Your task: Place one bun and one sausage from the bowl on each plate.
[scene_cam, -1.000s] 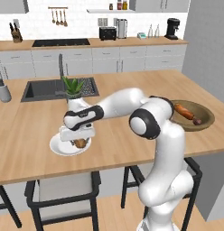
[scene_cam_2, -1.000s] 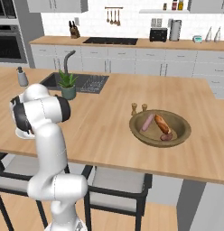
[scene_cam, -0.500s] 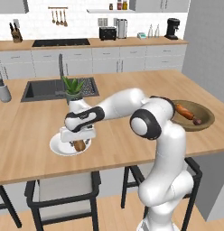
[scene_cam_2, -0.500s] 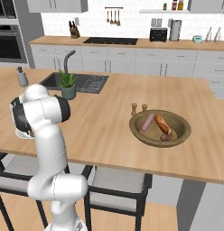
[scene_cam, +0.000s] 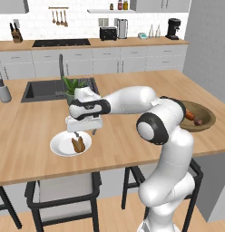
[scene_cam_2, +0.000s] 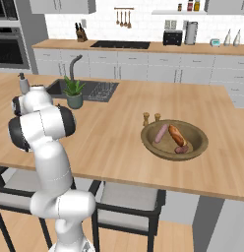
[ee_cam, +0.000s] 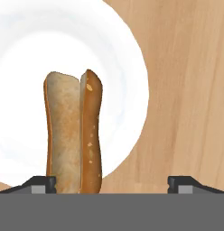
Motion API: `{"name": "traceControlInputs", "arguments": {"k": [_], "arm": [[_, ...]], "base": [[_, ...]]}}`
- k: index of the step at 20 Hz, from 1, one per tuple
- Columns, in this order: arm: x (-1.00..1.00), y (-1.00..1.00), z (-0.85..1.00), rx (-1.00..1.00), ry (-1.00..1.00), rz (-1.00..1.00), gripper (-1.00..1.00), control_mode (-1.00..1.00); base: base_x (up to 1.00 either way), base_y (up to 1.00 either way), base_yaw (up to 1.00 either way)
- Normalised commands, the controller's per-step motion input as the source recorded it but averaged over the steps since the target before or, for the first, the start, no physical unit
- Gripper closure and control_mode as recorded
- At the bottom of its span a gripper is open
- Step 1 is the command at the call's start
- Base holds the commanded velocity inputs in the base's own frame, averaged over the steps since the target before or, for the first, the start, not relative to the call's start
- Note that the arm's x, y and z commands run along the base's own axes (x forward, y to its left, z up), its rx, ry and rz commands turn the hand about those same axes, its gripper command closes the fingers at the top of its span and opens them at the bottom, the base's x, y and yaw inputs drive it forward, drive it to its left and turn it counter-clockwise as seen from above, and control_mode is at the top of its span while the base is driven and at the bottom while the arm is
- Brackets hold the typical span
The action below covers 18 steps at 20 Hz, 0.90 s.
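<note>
My gripper [ee_cam: 111,182]: fingers apart, gripping nothing.
Split golden-brown bun [ee_cam: 74,131]: lying on round white plate [ee_cam: 125,58], at 6 o'clock.

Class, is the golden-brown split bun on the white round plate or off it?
On it: the golden-brown split bun lies on the white round plate, free of the open end effector.

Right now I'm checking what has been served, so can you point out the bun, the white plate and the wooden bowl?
bun [ee_cam: 73,131], hand view, middle of its split top.
white plate [scene_cam: 60,146], left base view, bare left part of its surface.
wooden bowl [scene_cam_2: 197,145], right base view, right side of its thick rim.
</note>
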Motion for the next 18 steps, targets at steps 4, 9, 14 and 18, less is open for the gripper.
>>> {"name": "traceControlInputs", "arguments": {"k": [4, 9, 14, 18], "arm": [[0.00, -1.00, 0.47, 0.00, 0.00, 0.00, -1.00, -1.00], [-0.08, -1.00, 0.18, 0.00, 0.00, 0.00, -1.00, -1.00], [0.00, -1.00, 0.14, 0.00, 0.00, -0.03, -1.00, -1.00], [0.02, -1.00, 0.15, 0.00, 0.02, -0.04, -1.00, -1.00]], "base": [[0.00, 0.00, 0.00], [0.00, 0.00, 0.00], [0.00, 0.00, 0.00], [0.00, 0.00, 0.00]]}}
